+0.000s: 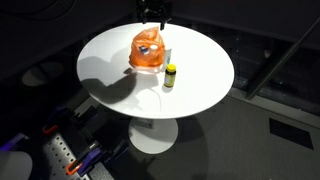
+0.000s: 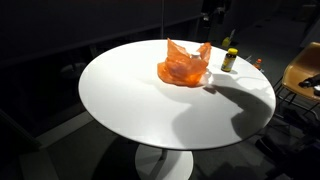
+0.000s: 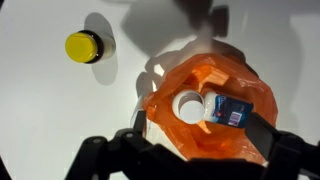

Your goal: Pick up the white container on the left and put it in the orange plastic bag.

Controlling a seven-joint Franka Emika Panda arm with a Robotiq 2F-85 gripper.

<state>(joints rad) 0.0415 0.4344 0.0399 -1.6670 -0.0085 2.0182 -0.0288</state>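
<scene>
- Step in hand, as I judge it: placing is finished. The white container lies inside the orange plastic bag, centre-right of the wrist view.
- The gripper hangs above the bag, fingers spread to the lower left and lower right of the frame, pinching nothing.
- The container shows white with a round face turned up. A blue-labelled piece touches it on the right; possibly the same item, too blurred to tell.
- The bag is crumpled and translucent, with its mouth open upward. It sits on the round white table, and a yellow-capped bottle stands just beside it.
- Next move calls for a straight lift clear, without snagging the plastic.
</scene>
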